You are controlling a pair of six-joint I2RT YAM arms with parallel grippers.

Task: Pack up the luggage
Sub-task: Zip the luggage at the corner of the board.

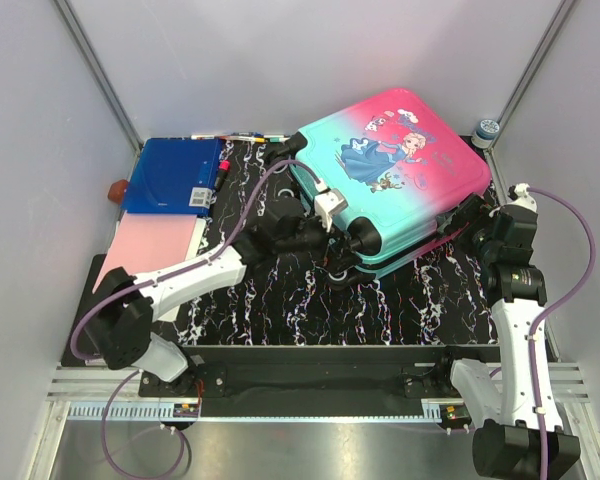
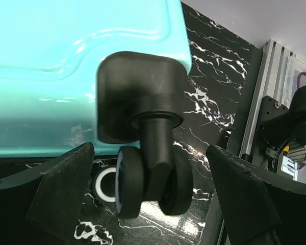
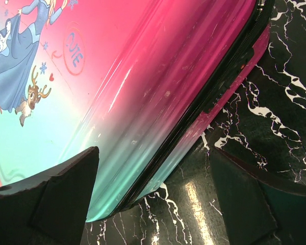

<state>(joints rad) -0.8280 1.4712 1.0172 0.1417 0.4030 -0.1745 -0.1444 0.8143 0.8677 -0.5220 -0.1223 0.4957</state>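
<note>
From above, the closed luggage [image 1: 395, 170] lies flat on the marble tabletop [image 1: 280, 310], right of centre. In the left wrist view, the left jaws stand released around its black wheel [image 2: 150, 178], not touching. In the right wrist view, the right jaws are released beside its zipper edge [image 3: 204, 97].

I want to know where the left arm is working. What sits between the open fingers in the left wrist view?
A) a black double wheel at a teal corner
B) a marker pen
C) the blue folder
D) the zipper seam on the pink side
A: the left wrist view shows the black wheel under a teal corner of the luggage, framed by the open left gripper.
</note>
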